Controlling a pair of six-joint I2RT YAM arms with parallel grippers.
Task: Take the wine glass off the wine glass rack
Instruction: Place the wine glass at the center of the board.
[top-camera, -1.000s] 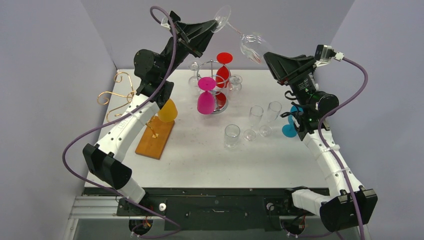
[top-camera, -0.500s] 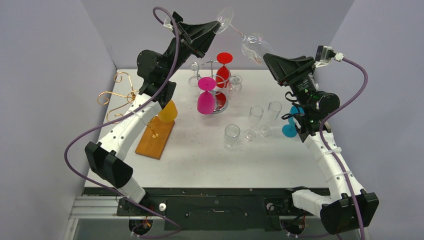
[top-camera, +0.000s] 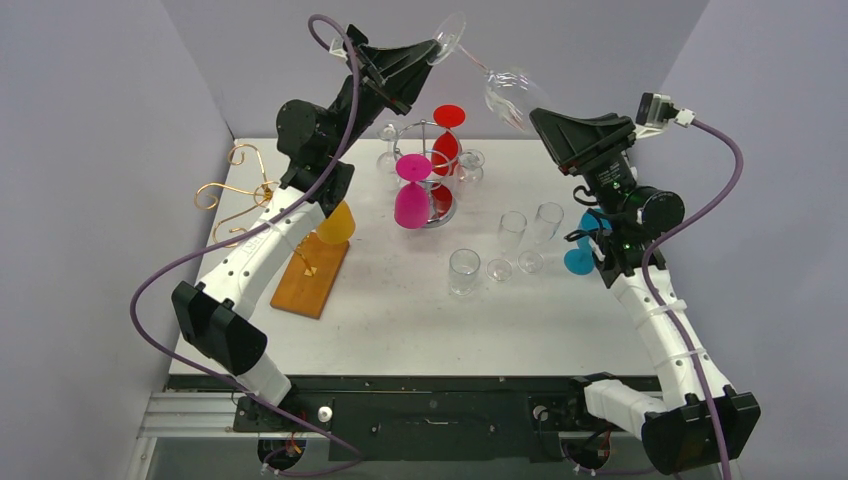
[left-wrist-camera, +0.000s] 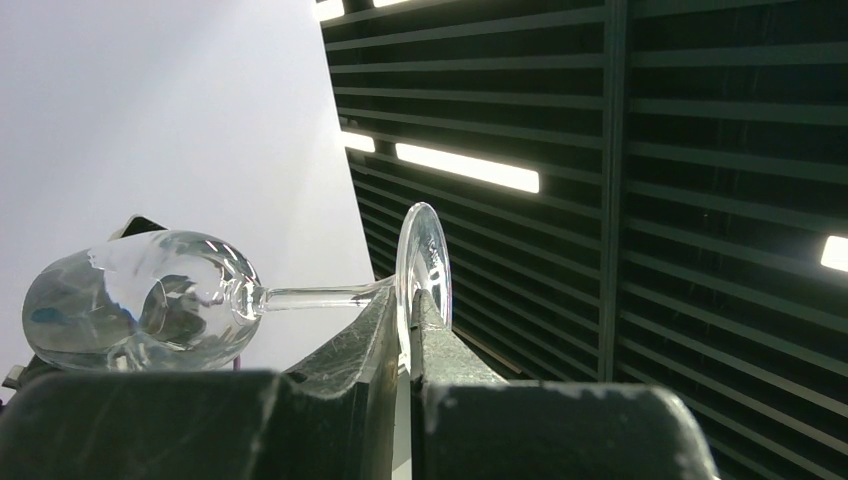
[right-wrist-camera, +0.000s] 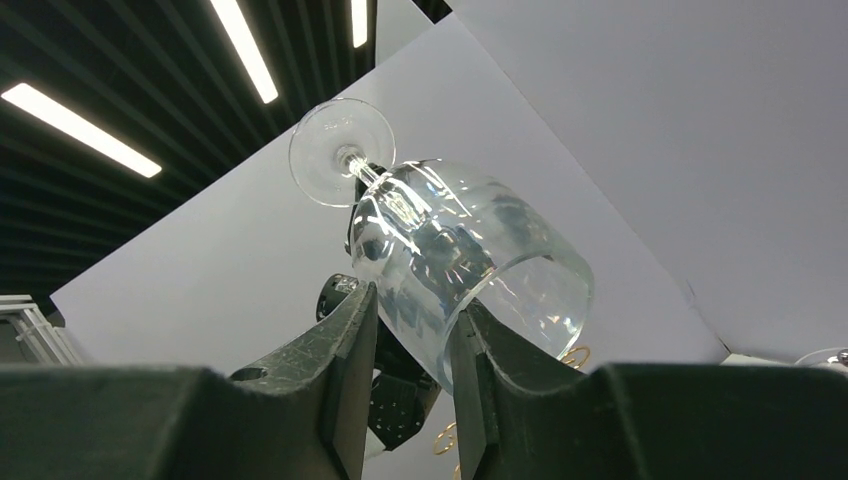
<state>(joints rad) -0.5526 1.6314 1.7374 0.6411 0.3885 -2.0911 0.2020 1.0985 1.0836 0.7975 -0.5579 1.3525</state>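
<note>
From above, the wine glass (top-camera: 503, 88) is hanging in the air over the far edge of the table (top-camera: 400, 310), tipped almost sideways between the two arms. The left gripper (top-camera: 437, 48) is pinching its foot, and the right gripper (top-camera: 533, 112) is meeting its bowl. Below it, the wine glass rack (top-camera: 441, 213) is carrying a red glass (top-camera: 447, 140) and a magenta glass (top-camera: 411, 198), both hanging upside down.

At the left wrist, the fingers (left-wrist-camera: 365, 345) are clamping the foot's disc edge-on.

At the right wrist, the bowl is lying against the parted fingers (right-wrist-camera: 350, 340). Whether they are gripping it is unclear.
</note>
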